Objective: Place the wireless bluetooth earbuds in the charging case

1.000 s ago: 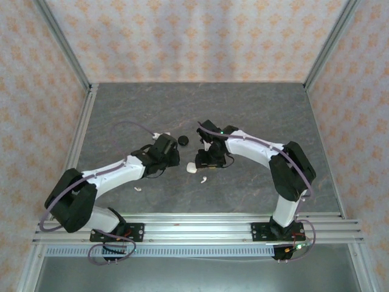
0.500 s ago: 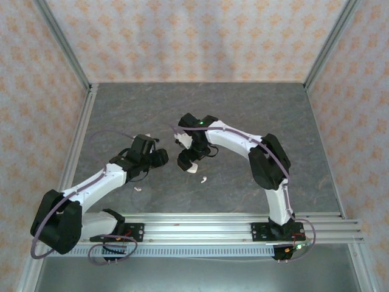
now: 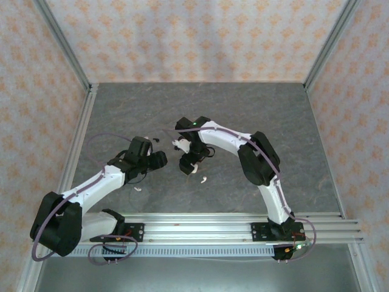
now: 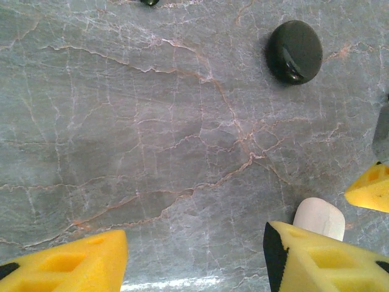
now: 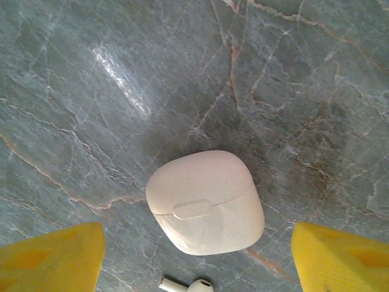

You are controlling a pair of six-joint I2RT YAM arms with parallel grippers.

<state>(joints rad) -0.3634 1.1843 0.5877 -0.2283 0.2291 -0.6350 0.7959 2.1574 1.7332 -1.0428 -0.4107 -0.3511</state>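
Observation:
A closed white charging case (image 5: 205,202) lies flat on the grey marble table. My right gripper (image 5: 194,234) hangs open over it, one yellow finger on either side and neither touching it. One white earbud (image 5: 185,285) lies just below the case; from above, this earbud (image 3: 204,179) sits right of the case (image 3: 194,171). My left gripper (image 4: 194,243) is open over bare table, and the white case (image 4: 319,218) peeks out behind its right finger. A round black case (image 4: 295,52) lies closed further off. Another white earbud (image 3: 138,189) lies near the left arm.
A small black earbud (image 4: 149,2) shows at the top edge of the left wrist view. The tip of the right gripper's finger (image 4: 371,185) comes close to my left gripper. Metal rails (image 3: 200,228) run along the near edge, and patterned walls surround the table.
Both grippers have opened wider. The right arm swung left and now hangs over the white case. The left gripper drew back to the left.

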